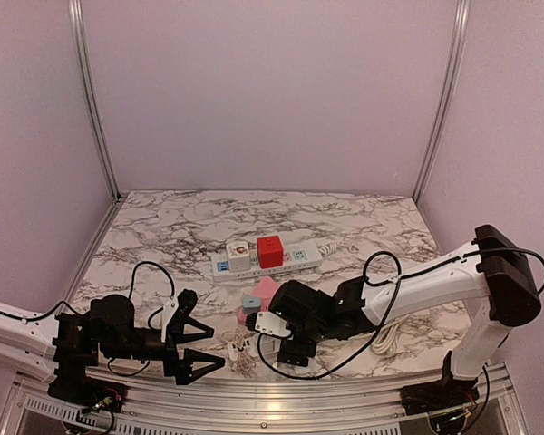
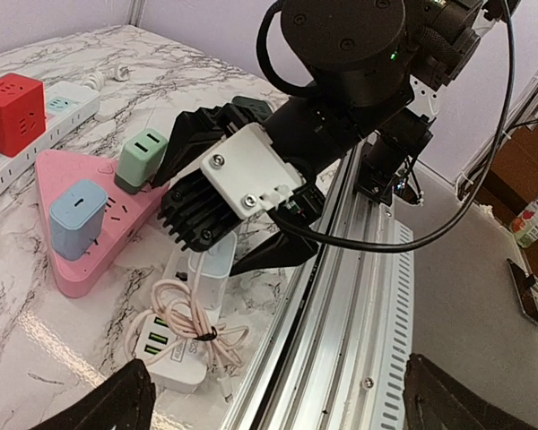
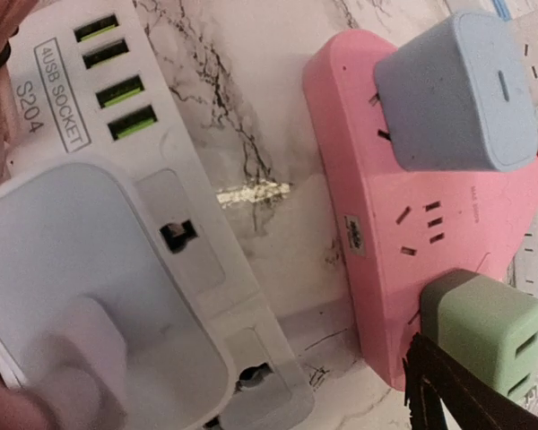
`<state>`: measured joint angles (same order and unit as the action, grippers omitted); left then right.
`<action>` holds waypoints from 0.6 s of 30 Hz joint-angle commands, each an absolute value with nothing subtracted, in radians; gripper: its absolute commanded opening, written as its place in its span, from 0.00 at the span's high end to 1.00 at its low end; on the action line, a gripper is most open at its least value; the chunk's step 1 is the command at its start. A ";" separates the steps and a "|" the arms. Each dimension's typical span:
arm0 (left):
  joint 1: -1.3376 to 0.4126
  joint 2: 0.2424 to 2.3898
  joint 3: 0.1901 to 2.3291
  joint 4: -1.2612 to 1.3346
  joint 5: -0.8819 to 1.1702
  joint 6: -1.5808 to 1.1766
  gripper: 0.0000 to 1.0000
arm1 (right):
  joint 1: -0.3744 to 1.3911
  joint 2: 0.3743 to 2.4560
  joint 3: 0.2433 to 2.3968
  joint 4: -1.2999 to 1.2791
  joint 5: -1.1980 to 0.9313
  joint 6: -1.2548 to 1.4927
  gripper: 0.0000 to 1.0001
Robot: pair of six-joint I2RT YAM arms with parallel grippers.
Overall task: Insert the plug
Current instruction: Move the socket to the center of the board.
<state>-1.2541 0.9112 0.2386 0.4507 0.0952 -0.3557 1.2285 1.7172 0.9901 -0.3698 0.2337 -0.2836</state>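
Pale-blue plug [image 3: 81,269] sits on the white USB strip [image 3: 54,98], beside the pink socket block [image 3: 448,193]. Right gripper [image 1: 293,353] hovers over it, jaws spread, empty; left gripper [image 1: 204,347] likewise released. Seemingly the grasp step: close squarely on its 2 sides.

Three socket strips [image 1: 299,260]; three plug-in chargers [image 2: 78,218]; two cube adapters [image 1: 270,251]; one coiled pink cable [image 2: 193,327].

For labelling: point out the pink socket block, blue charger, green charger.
pink socket block [image 3: 384,285]: right wrist view, top face.
blue charger [image 3: 448,90]: right wrist view, top face.
green charger [image 3: 486,312]: right wrist view, top.
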 commanded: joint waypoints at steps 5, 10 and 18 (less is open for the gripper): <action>-1.256 0.925 0.242 0.448 0.080 -0.352 0.01 | 1.196 1.771 1.051 -0.308 0.384 -0.293 0.02; -1.256 0.922 0.239 0.447 0.071 -0.354 0.01 | 1.188 1.791 1.077 -0.322 0.392 -0.303 0.02; -1.256 0.919 0.227 0.449 0.063 -0.351 0.01 | 1.191 1.691 1.088 -0.441 0.272 -0.283 0.01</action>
